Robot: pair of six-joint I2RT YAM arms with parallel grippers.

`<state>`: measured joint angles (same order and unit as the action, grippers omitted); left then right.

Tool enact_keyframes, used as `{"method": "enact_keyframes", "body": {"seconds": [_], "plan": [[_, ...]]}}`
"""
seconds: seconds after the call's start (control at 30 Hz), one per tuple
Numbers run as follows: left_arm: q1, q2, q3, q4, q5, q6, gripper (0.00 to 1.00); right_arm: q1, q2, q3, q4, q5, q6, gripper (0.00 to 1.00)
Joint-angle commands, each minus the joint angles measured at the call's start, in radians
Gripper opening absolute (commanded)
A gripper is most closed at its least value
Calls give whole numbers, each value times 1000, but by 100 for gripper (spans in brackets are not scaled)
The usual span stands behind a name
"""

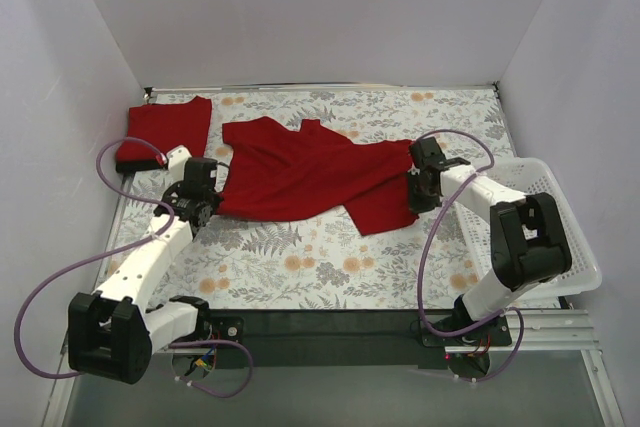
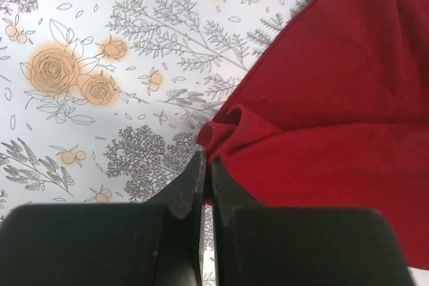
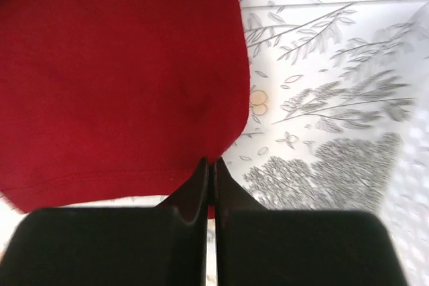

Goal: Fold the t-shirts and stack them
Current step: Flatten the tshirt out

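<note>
The red t-shirt [image 1: 305,175] lies spread on the flowered surface [image 1: 300,267], its long axis running left to right between the arms. The left fingers [image 2: 191,189] are closed tight on a bunched corner at its left end. The right fingers [image 3: 194,189] are pinched shut on the hem at its right end (each arm nearest its own end), so the fold likely turns on carrying both ends across that axis together.

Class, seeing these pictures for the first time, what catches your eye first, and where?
A spread red t-shirt lies across the middle of the floral table, with the left end effector and right end effector pinching its opposite ends. A folded red t-shirt sits at the far left corner.
</note>
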<state>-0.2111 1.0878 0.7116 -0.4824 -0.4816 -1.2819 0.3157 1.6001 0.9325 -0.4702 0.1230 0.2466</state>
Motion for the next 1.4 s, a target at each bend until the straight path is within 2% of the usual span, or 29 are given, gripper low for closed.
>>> {"method": "enact_keyframes", "body": {"seconds": [0.0,0.17,0.2,0.27,0.3,0.47,0.53,0.63,0.7,0.83,1.0,1.2,1.3,1.37], "plan": [[12,49,150,8,-17,9,0,0,-101,234,-77,81,-50,1],[29,219,512,-39,-14,49,0,-24,-114,639,-149,180,-98,1],[33,278,652,-50,-12,52,0,-27,-114,766,-150,188,-116,1],[39,329,812,-73,-2,78,0,-35,-109,882,-145,216,-136,1],[44,383,970,-99,4,84,0,-40,-106,996,-142,230,-164,1],[47,443,1308,-127,49,108,0,-43,-173,1137,-67,276,-242,1],[47,385,1336,-86,72,115,0,-43,-279,1094,49,277,-282,1],[47,284,1298,-26,126,133,0,-43,-448,953,230,262,-352,1],[47,177,1247,28,156,150,0,-43,-543,901,277,236,-401,1],[47,54,1249,45,227,165,0,-44,-621,919,309,135,-455,1],[47,3,1313,39,278,194,0,-44,-634,986,314,46,-507,1],[47,66,1312,-13,271,230,0,-43,-560,1032,295,-46,-541,1],[47,132,1274,-41,261,245,0,-44,-494,1039,280,-71,-567,1],[47,178,1192,-24,244,256,0,-43,-435,1028,263,-77,-582,1]]}}
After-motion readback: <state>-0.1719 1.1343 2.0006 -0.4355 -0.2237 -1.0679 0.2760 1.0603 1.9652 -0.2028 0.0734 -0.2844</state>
